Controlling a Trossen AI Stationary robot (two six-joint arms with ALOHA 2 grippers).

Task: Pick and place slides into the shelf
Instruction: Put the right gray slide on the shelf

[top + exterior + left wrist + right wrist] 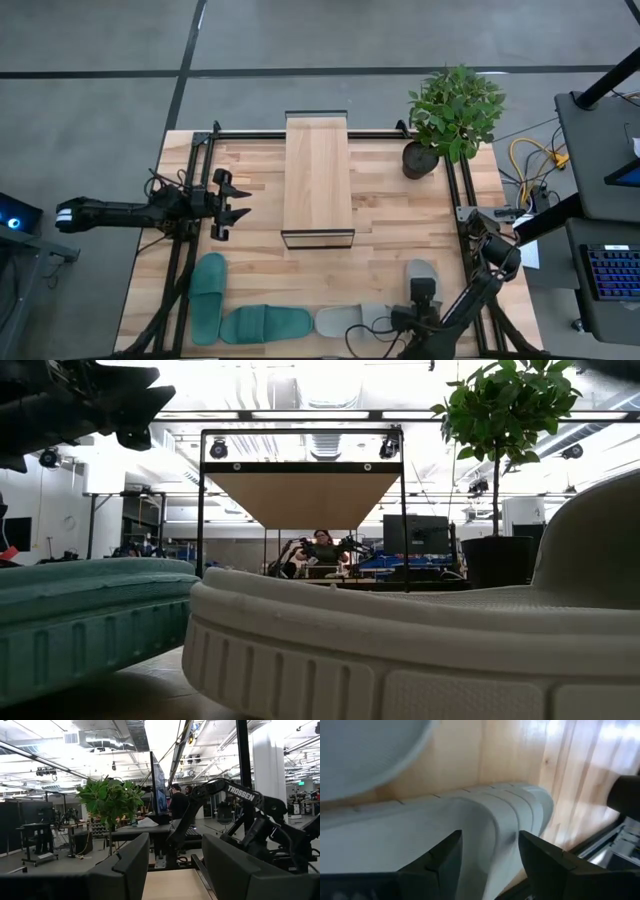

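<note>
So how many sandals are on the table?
4. Two green ones lie at the near left corner, two pale ones at the near right, where the right arm partly covers them. None on the shelf.

High view: even, diffuse light from overhead; the tabletop [400, 215] is evenly lit. The shelf [318, 178] casts only a thin, soft shadow at its near end. The plant [455, 110] darkens the wood beside its pot.

Low view: strong backlight from ceiling fixtures, whites blown out along the top. The nearest pale slide [420, 650] is very close and soft; the teal slide [80, 620] is likewise blurred.

Left wrist view: ceiling glare is overexposed; the near fingers [132, 865] are dark and out of focus.

Right wrist view: heavy blur throughout, with a glossy sheen on the wood.
</note>
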